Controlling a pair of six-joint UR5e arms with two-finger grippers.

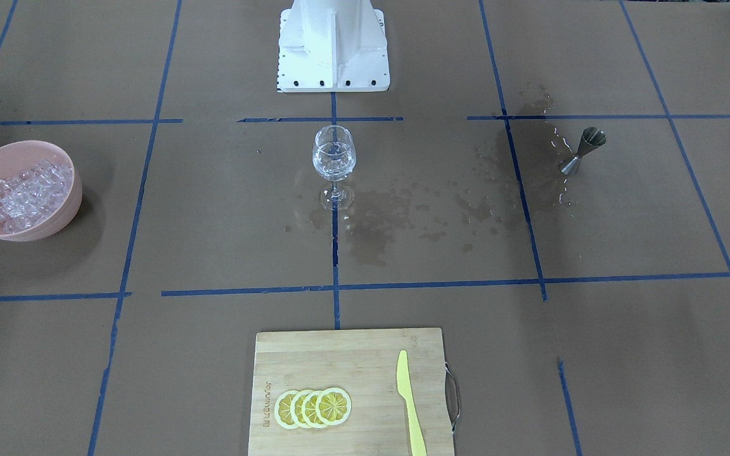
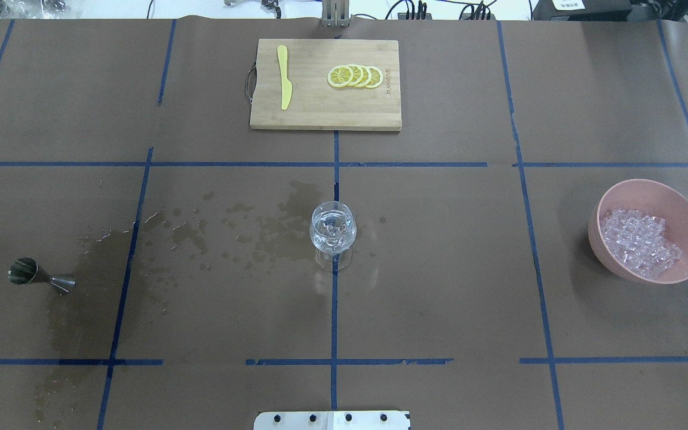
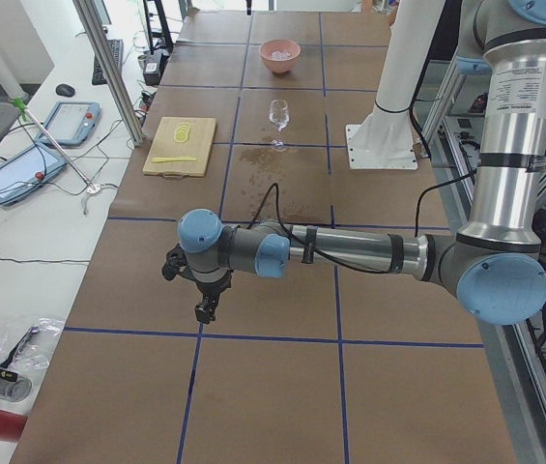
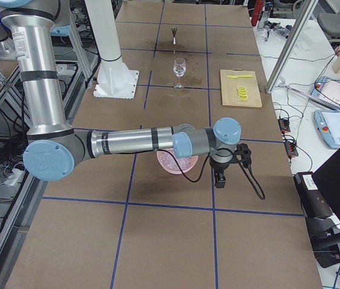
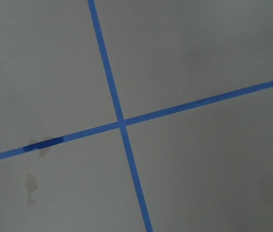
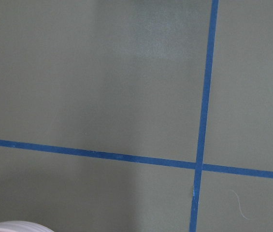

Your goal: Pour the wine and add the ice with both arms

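Nearby, ice, just beside right tool

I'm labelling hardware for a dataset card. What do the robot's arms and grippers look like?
Both the left arm and right arm are silver-grey tubes with rounded light blue joint caps and a black cable along the forearm. The left arm's upright tube bears a printed label. The left gripper and right gripper are black; any markings are too small to read.
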